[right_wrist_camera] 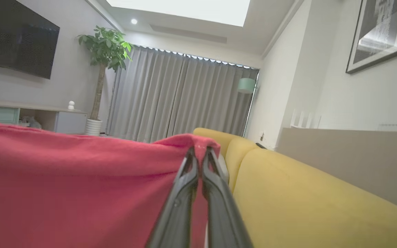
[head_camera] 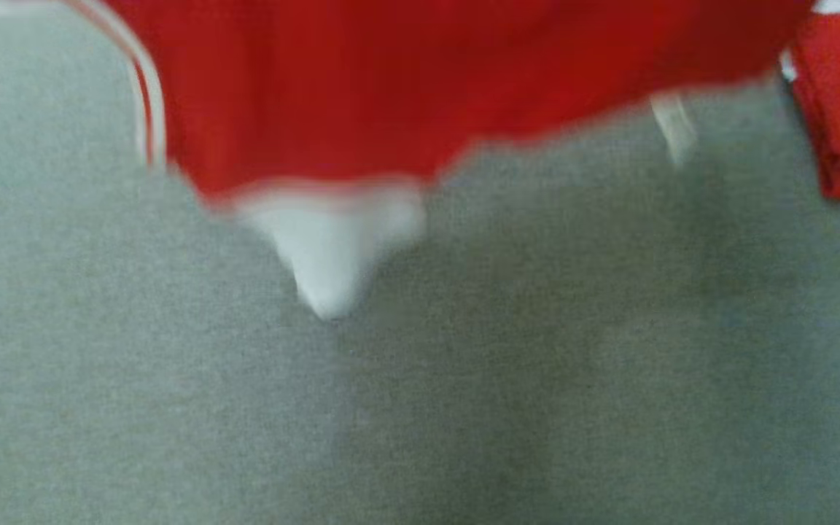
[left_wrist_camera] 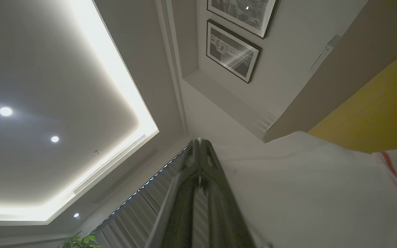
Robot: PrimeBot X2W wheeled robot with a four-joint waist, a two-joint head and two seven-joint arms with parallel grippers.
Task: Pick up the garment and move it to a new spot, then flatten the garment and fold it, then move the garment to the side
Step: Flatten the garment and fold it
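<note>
My right gripper is clamped tight on a fold of the red garment, which fills that frame's lower left. My left gripper is pressed closed too, with the garment's white, red-striped edge touching its right side; I cannot tell if it's pinched. In the head view the garment spans the top, blurred, above the grey surface

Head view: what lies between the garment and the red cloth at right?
Head view: grey surface, plus a blurred white strip under the garment.
</note>
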